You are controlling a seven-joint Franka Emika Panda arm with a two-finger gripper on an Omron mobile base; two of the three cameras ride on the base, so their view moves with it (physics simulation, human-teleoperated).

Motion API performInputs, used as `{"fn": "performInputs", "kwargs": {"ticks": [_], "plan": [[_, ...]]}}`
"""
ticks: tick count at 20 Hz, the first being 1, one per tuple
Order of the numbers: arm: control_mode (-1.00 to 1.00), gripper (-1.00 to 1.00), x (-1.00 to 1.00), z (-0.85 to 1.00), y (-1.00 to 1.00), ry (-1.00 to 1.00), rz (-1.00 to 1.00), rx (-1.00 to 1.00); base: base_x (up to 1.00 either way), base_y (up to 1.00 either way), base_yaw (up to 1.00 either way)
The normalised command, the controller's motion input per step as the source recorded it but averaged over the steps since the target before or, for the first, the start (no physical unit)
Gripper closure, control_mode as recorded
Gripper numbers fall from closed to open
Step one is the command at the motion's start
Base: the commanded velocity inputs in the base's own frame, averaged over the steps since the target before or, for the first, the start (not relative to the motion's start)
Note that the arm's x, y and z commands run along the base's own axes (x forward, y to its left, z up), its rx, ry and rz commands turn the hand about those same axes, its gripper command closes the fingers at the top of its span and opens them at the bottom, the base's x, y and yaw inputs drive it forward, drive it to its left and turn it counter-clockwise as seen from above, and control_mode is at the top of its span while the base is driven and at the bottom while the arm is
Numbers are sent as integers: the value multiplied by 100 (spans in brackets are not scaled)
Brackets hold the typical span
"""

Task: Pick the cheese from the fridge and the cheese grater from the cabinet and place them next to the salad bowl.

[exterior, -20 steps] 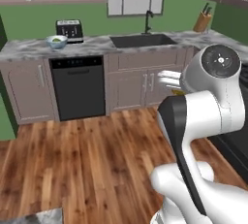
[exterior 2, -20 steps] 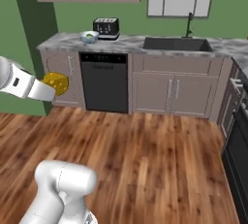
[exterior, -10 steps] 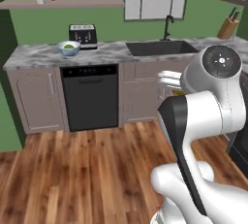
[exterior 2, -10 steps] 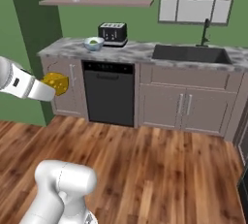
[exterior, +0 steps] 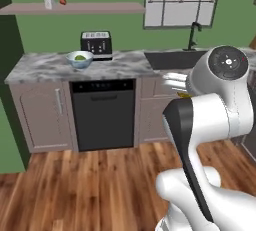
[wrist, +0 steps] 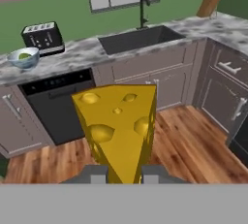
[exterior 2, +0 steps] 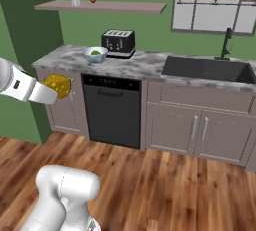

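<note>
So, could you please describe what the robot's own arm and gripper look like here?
The arm is glossy white with rounded, bulbous links, a black band down one link and a dark grey round joint cap bearing a small red mark. The gripper has two small dark grey finger tips. No cables are visible.

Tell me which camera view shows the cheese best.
The hand view: the cheese stands large and centred, its holes plain, clamped in the gripper. The right base view shows it as a small yellow lump at the arm's end, before the lower cupboard. In the left base view the arm covers all but a yellow sliver.
</note>
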Motion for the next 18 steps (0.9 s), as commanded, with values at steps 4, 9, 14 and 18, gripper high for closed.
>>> {"fn": "performInputs", "kwargs": {"ticks": [4, 9, 14, 18], "plan": [[100, 100, 0, 0, 0, 0, 0, 0, 83, 0, 15], [100, 100, 0, 0, 0, 0, 0, 0, 84, -4, 15], [100, 100, 0, 0, 0, 0, 0, 0, 74, 1, 10], [100, 100, 0, 0, 0, 0, 0, 0, 75, 3, 5]]}}
